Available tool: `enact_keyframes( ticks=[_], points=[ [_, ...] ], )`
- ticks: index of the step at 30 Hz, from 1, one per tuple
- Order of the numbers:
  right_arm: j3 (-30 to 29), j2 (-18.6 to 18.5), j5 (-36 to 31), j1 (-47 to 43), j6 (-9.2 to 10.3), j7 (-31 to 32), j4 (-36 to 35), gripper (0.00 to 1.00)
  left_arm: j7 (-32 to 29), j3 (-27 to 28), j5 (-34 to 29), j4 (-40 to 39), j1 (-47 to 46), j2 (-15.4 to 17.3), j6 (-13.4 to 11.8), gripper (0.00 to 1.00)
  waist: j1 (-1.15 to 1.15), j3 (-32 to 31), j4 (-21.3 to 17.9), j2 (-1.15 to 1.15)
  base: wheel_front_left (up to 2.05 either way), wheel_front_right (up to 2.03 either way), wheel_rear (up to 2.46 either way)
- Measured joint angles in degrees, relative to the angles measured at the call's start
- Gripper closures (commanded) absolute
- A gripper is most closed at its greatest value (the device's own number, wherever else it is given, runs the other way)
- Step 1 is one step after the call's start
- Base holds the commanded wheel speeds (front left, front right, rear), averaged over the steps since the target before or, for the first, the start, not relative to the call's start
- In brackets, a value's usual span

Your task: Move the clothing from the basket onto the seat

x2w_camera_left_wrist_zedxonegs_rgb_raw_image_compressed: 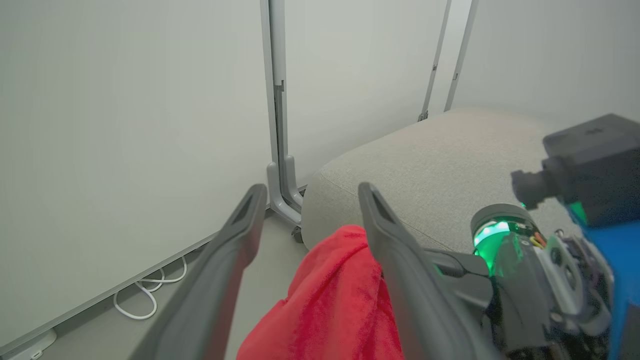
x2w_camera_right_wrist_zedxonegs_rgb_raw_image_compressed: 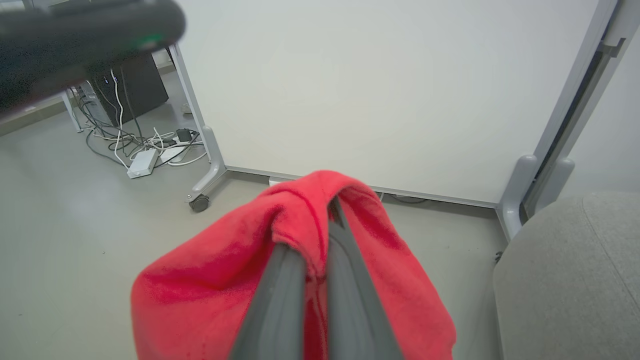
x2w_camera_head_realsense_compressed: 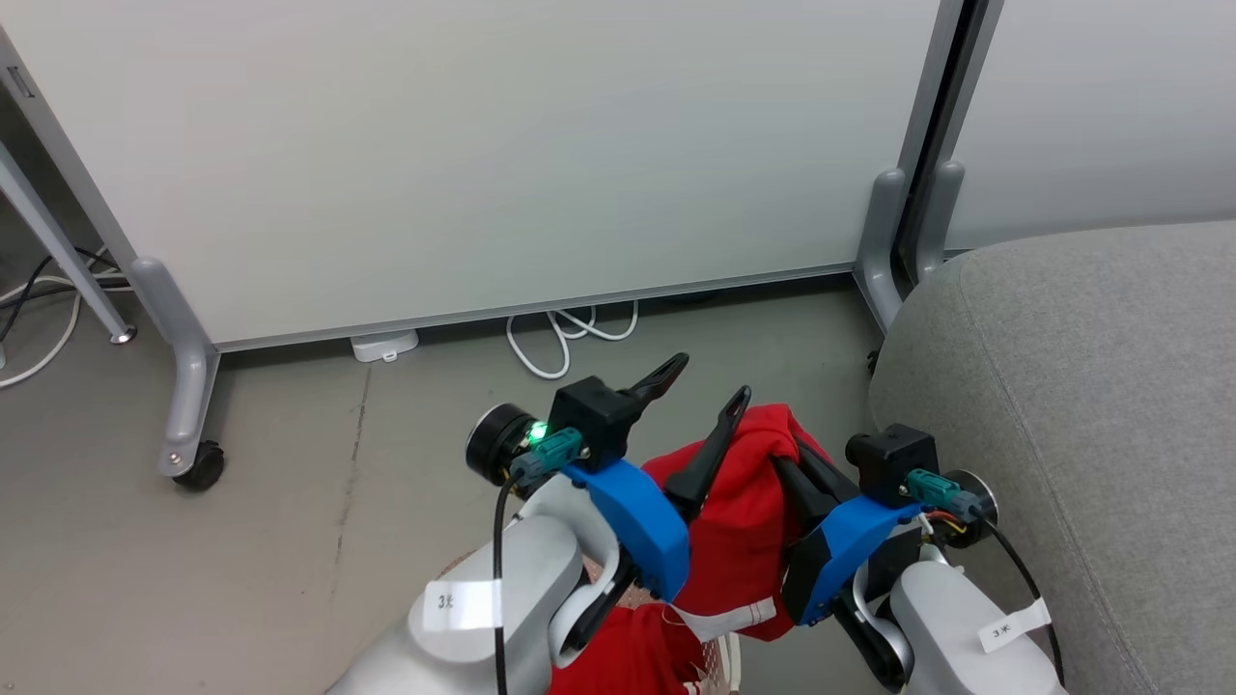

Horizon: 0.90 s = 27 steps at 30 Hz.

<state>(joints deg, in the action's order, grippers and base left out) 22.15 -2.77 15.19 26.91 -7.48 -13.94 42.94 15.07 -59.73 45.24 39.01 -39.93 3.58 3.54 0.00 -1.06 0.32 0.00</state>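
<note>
While your right gripper (x2w_camera_right_wrist_zedxonegs_rgb_raw_image_compressed: 331, 215) pinches one red garment (x2w_camera_head_realsense_compressed: 739, 521), hanging at lower centre, and your left gripper (x2w_camera_head_realsense_compressed: 712, 378) stands spread and empty beside it, you are mid-carry: next, likely, swing frame-right over the grey seat cushion (x2w_camera_head_realsense_compressed: 1091, 405), then let go.

The head camera looks forward and down from above both arms: floor (x2w_camera_head_realsense_compressed: 290, 560) near, partition (x2w_camera_head_realsense_compressed: 483, 145) far, seat (x2w_camera_head_realsense_compressed: 1081, 405) at the right. The left wrist camera sits close behind the left gripper (x2w_camera_left_wrist_zedxonegs_rgb_raw_image_compressed: 311, 187), facing right toward the seat. The right wrist camera looks along the right gripper (x2w_camera_right_wrist_zedxonegs_rgb_raw_image_compressed: 320, 225) toward the partition. All three share the clothing (x2w_camera_head_realsense_compressed: 744, 512), the seat's left corner and the partition's foot (x2w_camera_head_realsense_compressed: 884, 241).
</note>
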Motion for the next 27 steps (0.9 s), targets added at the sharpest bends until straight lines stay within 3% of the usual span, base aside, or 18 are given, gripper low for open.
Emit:
enact_keyframes(
  ticks=[14, 27],
  points=[
    [-2.22, 0.0, -1.55, -0.31, 0.0, -0.21, -1.58, 1.0, 0.0, 18.25, -16.42, -11.29, 17.4, 4.56, 1.27, 0.0, 0.0, 0.84, 0.57, 0.0, 0.0, 0.0, 0.0],
    [-3.1, 0.0, -1.96, -1.68, 0.0, 0.33, -3.13, 1.0, 0.0, 28.97, -24.86, -13.92, 26.49, 4.04, 3.08, 0.0, 0.0, 0.41, 0.77, 0.0, 0.0, 0.0, 0.0]
  ],
)
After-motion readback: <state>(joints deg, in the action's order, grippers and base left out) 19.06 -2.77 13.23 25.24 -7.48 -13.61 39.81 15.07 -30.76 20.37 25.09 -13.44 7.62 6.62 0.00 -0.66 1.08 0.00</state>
